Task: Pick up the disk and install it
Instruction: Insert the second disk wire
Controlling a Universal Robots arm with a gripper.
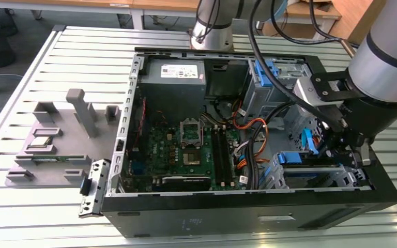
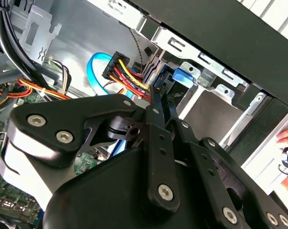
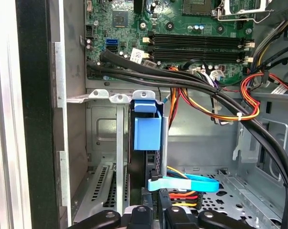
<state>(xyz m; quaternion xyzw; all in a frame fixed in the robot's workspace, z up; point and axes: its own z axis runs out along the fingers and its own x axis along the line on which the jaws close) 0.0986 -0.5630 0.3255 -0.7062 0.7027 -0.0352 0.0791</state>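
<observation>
The disk (image 3: 147, 130) stands on edge in the grey drive cage (image 1: 322, 175) at the case's front corner, on the exterior view's right. Its blue carrier and end handle face up at the cage's rim. The blue handle (image 2: 183, 74) also shows in the second wrist view. My gripper (image 2: 159, 98) reaches down into the case beside the cage, with its two black fingers (image 2: 155, 124) drawn close together on the disk's near end. In the first wrist view the fingers (image 3: 151, 214) sit just in front of the disk, by a blue data cable (image 3: 186, 183) and the red-yellow power leads.
Thick black cables (image 3: 196, 86) and orange-red wire bundles (image 3: 258, 90) run across the case above the cage. The motherboard (image 1: 184, 150) lies in the middle of the open black case (image 1: 254, 217). A grey fixture (image 1: 54, 139) with parts stands at the exterior view's left.
</observation>
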